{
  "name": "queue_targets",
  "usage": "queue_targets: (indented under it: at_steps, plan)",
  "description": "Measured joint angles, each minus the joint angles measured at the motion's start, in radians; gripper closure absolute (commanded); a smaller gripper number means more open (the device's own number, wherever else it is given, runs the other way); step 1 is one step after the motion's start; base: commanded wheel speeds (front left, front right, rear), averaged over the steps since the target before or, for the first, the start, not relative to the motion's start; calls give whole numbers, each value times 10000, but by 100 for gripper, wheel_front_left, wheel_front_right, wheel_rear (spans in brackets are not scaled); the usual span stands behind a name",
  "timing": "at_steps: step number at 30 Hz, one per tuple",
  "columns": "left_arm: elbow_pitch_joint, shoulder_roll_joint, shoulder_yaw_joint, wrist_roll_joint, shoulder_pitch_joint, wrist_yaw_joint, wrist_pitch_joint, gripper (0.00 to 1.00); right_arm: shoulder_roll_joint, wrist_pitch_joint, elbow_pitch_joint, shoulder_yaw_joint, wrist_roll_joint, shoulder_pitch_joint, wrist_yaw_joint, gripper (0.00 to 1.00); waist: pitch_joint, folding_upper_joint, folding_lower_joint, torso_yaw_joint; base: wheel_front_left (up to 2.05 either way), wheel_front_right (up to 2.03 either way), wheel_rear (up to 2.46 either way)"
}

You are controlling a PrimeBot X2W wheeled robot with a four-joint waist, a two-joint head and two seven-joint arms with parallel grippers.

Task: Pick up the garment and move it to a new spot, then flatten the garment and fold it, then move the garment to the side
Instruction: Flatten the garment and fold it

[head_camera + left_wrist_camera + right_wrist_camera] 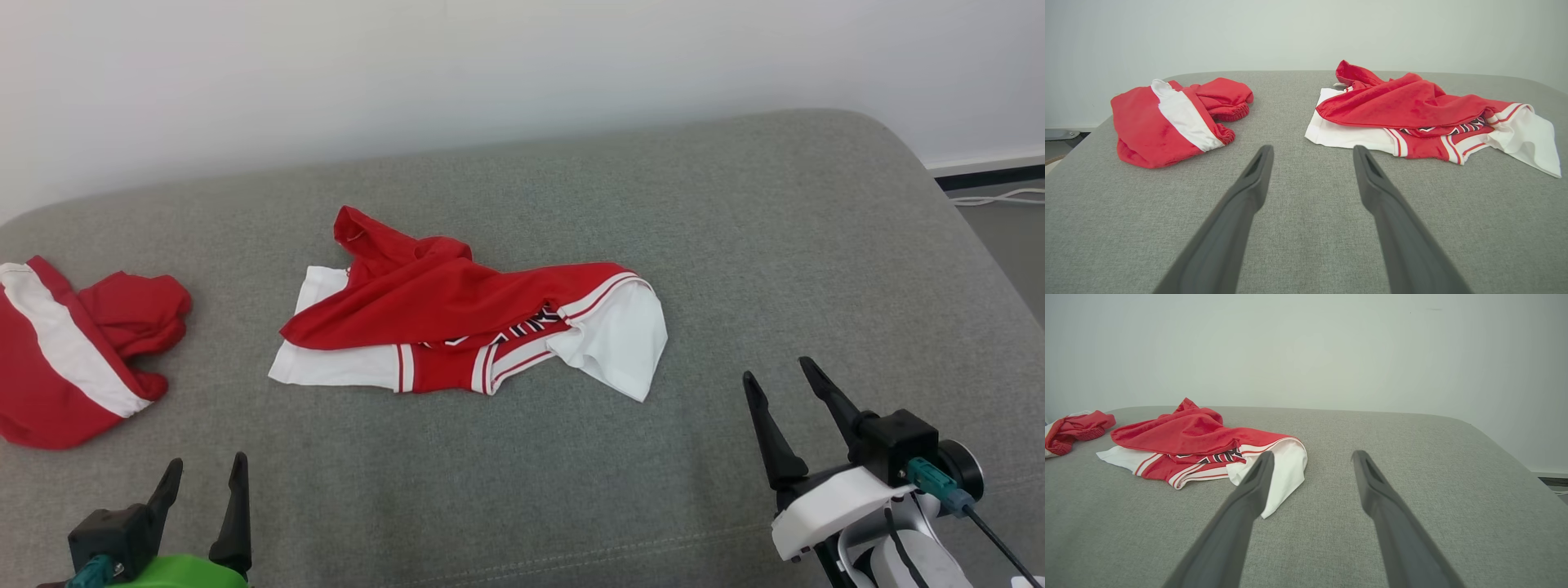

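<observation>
1. Currently, the garment [465,318] is being supported, crumpled and untouched, by the grey padded surface [735,245].
2. The left fingers [237,506] are being held wide apart and empty, the garment lying ahead to their right.
3. The right fingers [771,441] are being held wide too, near its white sleeve [620,343].

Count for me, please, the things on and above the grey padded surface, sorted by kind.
Garments, red and white: 2, the middle garment and the left garment.
Grippers, both open: 2, the left gripper and the right gripper.
Total: 4.
</observation>
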Motion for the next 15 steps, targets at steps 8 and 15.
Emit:
queue_targets:
  at_steps: [8, 15]
  plan:
    - [-150, -466, 153, -828, 49, 2, 224, 0, 36, 0, -12, 33, 0, -3, 0, 0, 125, 0, 0, -40, 0, 0, 0]
    - [-215, -955, 211, -1781, 41, -54, 604, 0, 63, 0, -13, 146, -2, -29, 17, 0, 224, 0, 0, -195, 0, 0, 0]
